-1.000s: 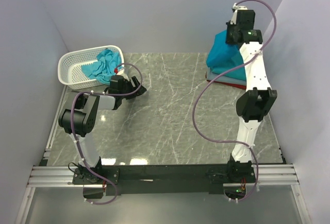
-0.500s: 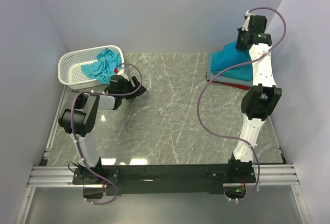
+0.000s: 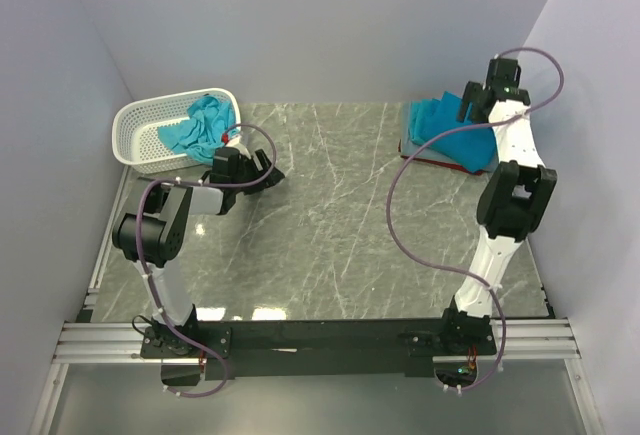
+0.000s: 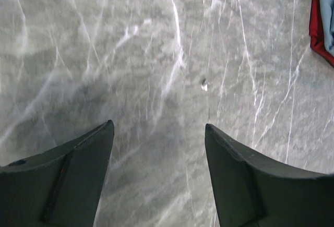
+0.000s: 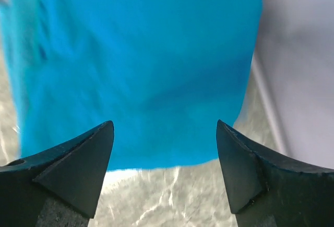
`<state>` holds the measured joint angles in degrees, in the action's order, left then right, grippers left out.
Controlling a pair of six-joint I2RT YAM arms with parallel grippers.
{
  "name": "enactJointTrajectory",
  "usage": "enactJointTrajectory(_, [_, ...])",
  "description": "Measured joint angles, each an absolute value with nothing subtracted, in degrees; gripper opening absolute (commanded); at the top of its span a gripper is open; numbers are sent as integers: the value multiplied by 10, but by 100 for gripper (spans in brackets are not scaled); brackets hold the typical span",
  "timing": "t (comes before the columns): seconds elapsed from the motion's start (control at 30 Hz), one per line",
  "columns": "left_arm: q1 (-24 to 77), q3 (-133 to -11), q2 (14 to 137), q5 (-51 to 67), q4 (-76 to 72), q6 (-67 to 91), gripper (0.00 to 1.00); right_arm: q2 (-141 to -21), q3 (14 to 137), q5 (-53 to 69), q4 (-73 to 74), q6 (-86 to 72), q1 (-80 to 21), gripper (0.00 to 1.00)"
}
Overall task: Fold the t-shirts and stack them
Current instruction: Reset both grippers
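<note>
A folded teal t-shirt [image 3: 440,120] lies on top of a stack at the far right of the table, with a red t-shirt [image 3: 438,161] at the bottom. My right gripper [image 3: 470,105] hangs open just above the right side of that stack, near the right wall. In the right wrist view the teal t-shirt [image 5: 141,70] lies flat beyond the open right gripper [image 5: 164,128], nothing between the fingers. More crumpled teal t-shirts [image 3: 200,125] sit in the basket. My left gripper [image 3: 270,170] rests low beside the basket, open and empty; in its own view the left gripper [image 4: 159,128] faces bare marble.
A white lattice basket [image 3: 140,120] stands at the far left corner. The grey marble table [image 3: 330,215] stretches between the arms. Walls close in on the left, back and right. The stack's red edge [image 4: 314,23] shows at the top right of the left wrist view.
My right gripper lowered the teal t-shirt onto the stack, opened and let it go, shifting right toward the wall. The left arm has not moved.
</note>
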<state>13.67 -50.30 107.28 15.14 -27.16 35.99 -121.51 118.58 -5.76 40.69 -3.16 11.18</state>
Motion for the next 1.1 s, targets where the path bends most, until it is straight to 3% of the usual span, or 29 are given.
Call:
enactJointTrajectory(0.37, [166,-447,988,136,-237,358,77,-935,829,-84,252,-104,89,85])
enactJointTrajectory(0.77, [219,-341,735,39,-173,360,77,-630,488,-96,150,-175,-55,85])
enactJointTrajectory(1.1, [276,-315,508,-60,-44,374,79,-459,357,-81,133,-221,-163,85])
